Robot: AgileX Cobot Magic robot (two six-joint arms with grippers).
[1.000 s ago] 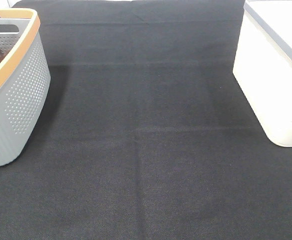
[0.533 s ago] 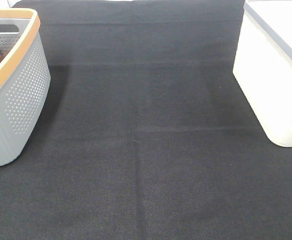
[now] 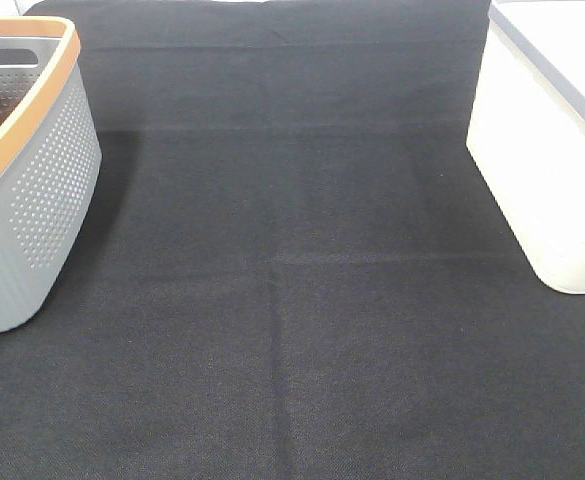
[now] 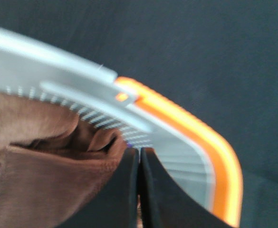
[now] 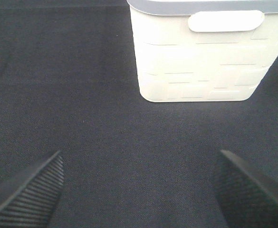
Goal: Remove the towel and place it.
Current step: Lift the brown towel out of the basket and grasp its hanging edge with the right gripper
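The towel (image 4: 43,190) lies in the basket (image 3: 47,190) (left), bin (image 3: 542,190) at right.

It looks like a test room: a counter (image 3: 292,300) under black cloth, a grey basket (image 3: 42,200), a white box (image 3: 542,180).

We see a dark fabric-covered surface (image 3: 292,300). A grey perforated basket (image 3: 47,190) with an orange rim (image 3: 42,95) sits at its left, a white bin (image 3: 542,180) well apart at right.

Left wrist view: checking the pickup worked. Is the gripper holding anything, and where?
The left gripper is shut on the towel, pinching a bunched fold just inside the basket rim.
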